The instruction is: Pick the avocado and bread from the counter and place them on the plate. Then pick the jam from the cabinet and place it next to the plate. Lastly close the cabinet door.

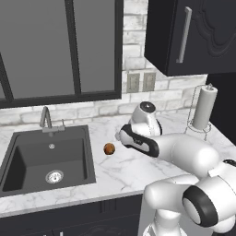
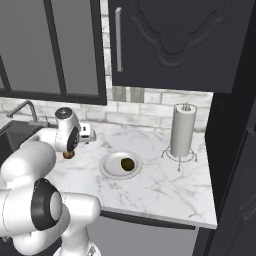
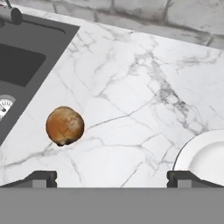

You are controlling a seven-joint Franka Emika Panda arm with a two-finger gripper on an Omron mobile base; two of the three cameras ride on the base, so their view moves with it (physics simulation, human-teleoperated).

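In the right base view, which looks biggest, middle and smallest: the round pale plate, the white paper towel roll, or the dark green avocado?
1. Round pale grey-white plate and upright white paper towel roll: they look alike in size, so no ranking.
2. Dark olive-green avocado, lying on the plate: clearly smallest.

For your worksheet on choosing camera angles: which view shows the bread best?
The hand view: the bread lies close and unobstructed on the counter. The left base view shows it small beside the sink. In the right base view the arm partly hides it.

I am operating in a kitchen. A marble bench carries a black sink with faucet. Black wall cabinets and a paper-towel holder confirm this.
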